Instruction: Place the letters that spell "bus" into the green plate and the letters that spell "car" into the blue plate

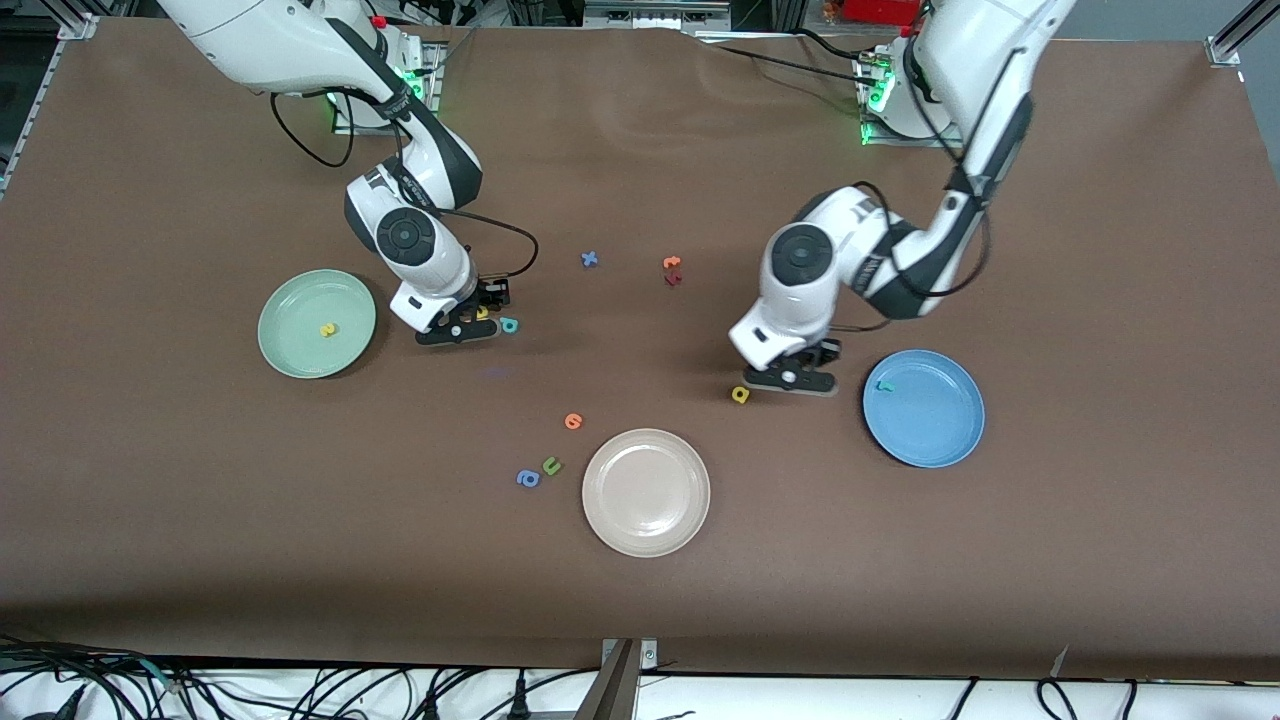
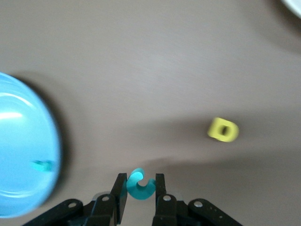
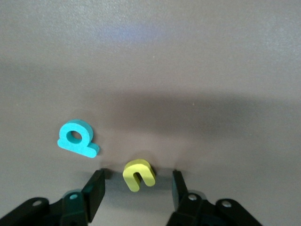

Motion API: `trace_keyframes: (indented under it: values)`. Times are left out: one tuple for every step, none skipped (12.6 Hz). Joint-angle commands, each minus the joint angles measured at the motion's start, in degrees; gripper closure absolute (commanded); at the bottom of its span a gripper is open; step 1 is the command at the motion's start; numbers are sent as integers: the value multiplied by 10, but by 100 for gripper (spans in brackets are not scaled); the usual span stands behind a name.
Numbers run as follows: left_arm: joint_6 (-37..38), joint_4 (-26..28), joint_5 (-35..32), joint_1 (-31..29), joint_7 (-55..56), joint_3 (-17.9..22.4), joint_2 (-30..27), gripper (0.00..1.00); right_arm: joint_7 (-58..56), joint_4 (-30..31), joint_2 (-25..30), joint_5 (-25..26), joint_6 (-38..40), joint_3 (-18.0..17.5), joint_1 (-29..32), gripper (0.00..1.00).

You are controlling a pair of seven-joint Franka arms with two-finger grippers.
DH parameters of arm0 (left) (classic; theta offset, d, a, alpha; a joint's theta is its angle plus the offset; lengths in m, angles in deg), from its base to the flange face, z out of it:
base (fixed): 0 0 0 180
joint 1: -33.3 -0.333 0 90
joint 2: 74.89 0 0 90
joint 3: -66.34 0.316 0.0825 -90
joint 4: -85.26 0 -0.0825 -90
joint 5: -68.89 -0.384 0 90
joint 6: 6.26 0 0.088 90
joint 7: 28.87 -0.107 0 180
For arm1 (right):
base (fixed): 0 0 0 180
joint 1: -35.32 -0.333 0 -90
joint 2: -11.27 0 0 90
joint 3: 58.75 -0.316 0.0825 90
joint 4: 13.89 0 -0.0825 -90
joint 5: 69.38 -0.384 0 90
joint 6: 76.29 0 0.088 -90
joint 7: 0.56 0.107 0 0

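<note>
The left gripper (image 2: 141, 188) is shut on the teal c (image 2: 141, 184) and is moving well above the table beside the blue plate (image 1: 930, 425). The teal r (image 1: 884, 385) lies in that plate. The yellow a (image 1: 740, 394) rests on the table close to the left gripper (image 1: 795, 380). Beside the green plate (image 1: 300, 300), the right gripper (image 1: 478, 322) is down at the table and open. The yellow u (image 3: 139, 175) lies between its fingers, which stand clear of it on both sides. The teal b (image 3: 77, 139) lies just beside them. The yellow s (image 1: 327, 329) is in the green plate.
A beige plate (image 1: 646, 520) sits nearer the front camera, mid-table. An orange letter (image 1: 573, 421), a green u (image 1: 551, 465) and a blue rounded letter (image 1: 528, 479) lie beside it. A blue x (image 1: 590, 259) and orange and dark red letters (image 1: 672, 270) lie between the arms.
</note>
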Motion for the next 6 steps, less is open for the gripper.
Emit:
trace_keyframes:
  values:
    - [8,10,-15,-72,-108,-3,-15,72,-8,7,-5,10,-22,0,2,38]
    - [8,11,-14,-98,-158,-3,-14,71,-9,7,-4,10,-21,0,2,46]
    - [8,11,-14,-114,-196,-3,-13,70,-9,7,-4,10,-20,0,2,53]
    - [8,11,-14,-128,-215,-3,-11,67,-9,7,-5,10,-20,0,2,55]
    - [8,11,-14,-137,-221,-3,-11,43,-9,7,-5,10,-19,0,3,60]
    - [8,11,-15,-140,-221,-3,-11,1,-9,7,-5,10,-18,0,3,65]
